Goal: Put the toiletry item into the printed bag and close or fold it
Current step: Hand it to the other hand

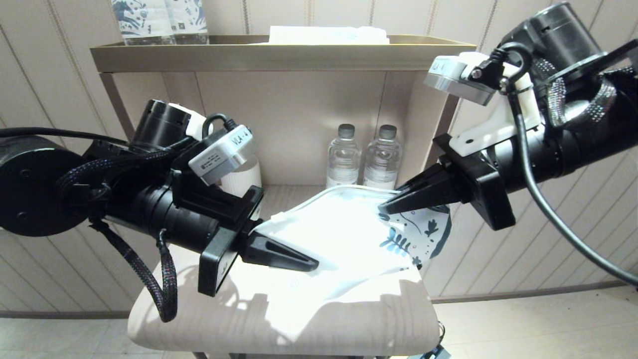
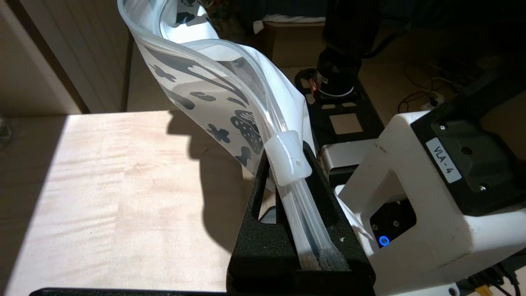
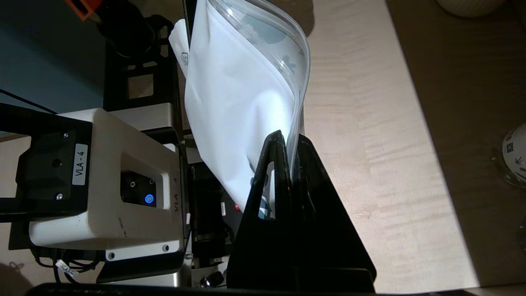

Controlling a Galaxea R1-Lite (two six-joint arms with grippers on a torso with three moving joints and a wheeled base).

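The toothbrush cannot be made out within the printed bag (image 1: pixel 344 234), whose zip-strip end is visible between the left gripper's (image 2: pixel 294 164) fingers.

The head view is being lit hard from above and in front: the flat white semi-translucent plastic pouch with dark blue leaf print (image 1: pixel 344 229) is being washed out to near pure white by glare, and sharp dark shadows of the arms are being thrown across the pale cushioned stool top (image 1: pixel 279 319). Straight lines of the tan metal shelf (image 1: pixel 279 55) are being bowed slightly toward the picture's edges. In both wrist views a bright patch is being cast over the light wooden surface (image 2: pixel 102 185), while the background is being left dim and murky.
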